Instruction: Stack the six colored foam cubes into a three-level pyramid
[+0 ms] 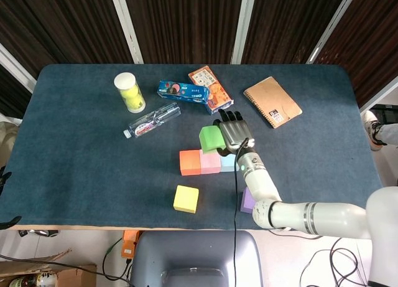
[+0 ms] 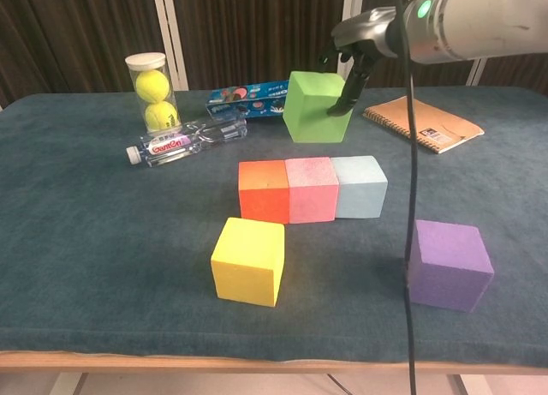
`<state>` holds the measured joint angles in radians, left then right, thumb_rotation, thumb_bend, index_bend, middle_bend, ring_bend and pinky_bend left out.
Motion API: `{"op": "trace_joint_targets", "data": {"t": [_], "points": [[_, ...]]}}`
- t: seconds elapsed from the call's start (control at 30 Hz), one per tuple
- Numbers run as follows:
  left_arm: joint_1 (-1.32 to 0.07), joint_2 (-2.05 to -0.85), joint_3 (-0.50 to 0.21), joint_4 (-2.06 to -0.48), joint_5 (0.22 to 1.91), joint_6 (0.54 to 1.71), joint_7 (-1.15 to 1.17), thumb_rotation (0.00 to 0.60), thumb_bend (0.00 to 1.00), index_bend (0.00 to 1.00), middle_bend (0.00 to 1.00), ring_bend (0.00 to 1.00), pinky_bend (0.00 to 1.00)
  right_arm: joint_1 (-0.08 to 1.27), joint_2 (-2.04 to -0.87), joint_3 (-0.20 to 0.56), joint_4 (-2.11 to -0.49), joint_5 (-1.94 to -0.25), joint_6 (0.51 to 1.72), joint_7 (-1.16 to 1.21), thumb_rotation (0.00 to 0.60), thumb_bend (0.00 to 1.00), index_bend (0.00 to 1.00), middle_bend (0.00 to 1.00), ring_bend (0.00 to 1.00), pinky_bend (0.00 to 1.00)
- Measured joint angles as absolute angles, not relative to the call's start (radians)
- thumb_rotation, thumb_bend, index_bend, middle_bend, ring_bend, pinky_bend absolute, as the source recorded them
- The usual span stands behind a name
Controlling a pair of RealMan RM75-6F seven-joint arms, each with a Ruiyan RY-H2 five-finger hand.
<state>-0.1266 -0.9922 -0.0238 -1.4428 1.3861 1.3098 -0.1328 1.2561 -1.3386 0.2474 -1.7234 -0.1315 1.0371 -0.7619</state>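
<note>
My right hand (image 1: 233, 135) (image 2: 353, 48) grips a green cube (image 1: 211, 139) (image 2: 316, 107) in the air, above the pink cube (image 1: 210, 162) (image 2: 311, 188). On the table the pink cube sits in a tight row between an orange cube (image 1: 189, 162) (image 2: 265, 191) and a light blue cube (image 2: 359, 186). A yellow cube (image 1: 186, 198) (image 2: 249, 260) lies alone in front of the row, to the left. A purple cube (image 2: 449, 264) lies front right, half hidden by my arm in the head view. My left hand is just in sight at the left edge of the head view.
At the back of the blue table (image 1: 74, 150) stand a tube of tennis balls (image 1: 129, 92) (image 2: 151, 92), a water bottle lying flat (image 1: 152, 120) (image 2: 186, 140), a blue snack box (image 1: 182, 91) (image 2: 257, 98), an orange box (image 1: 210, 89) and a brown notebook (image 1: 272, 101) (image 2: 425, 122).
</note>
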Motion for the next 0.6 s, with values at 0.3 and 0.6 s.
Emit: {"op": "trace_joint_targets", "data": {"t": [0.3,0.6], "points": [[-0.126,-1.003,-0.027,-1.416,1.397,1.316,-0.138,0.580,0.12,0.05,0.00,0.00,0.11,1.295,-1.380,0.258,-1.756,-0.022,1.123,-0.848,0.600,0.26,0.50,0.00,0.00,0.00],[-0.120,-1.010,-0.018,-1.407,1.428,1.336,-0.150,0.585,0.12,0.05,0.00,0.00,0.11,1.297,-1.403,0.254,-1.784,-0.011,1.163,-0.888,0.600,0.25,0.48,0.00,0.00,0.00]]}}
